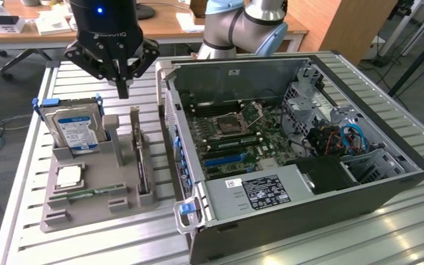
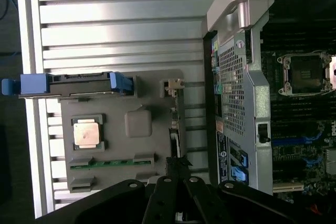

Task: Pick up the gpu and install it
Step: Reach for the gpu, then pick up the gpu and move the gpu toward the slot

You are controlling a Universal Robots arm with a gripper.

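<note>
The gpu (image 1: 139, 154) is a thin card standing on edge in a slot of the grey holder tray (image 1: 86, 212), at the exterior view's left of the open computer case (image 1: 293, 221). My gripper (image 1: 123, 91) hangs above the near part of the card, fingers pointing down, shut and holding nothing. In the wrist view the gpu (image 2: 175, 114) appears edge-on along the side of the tray (image 2: 115, 145) that faces the case, with the black fingers of my gripper (image 2: 177, 167) pressed together just over one end of it.
On the tray a silver hard drive with a blue label (image 1: 75, 124) stands upright. A square processor (image 1: 68, 176) lies flat and a green memory stick (image 1: 86, 193) stands on edge. The case's motherboard (image 1: 234, 138) lies exposed. The slatted metal table (image 1: 86, 77) extends behind the tray.
</note>
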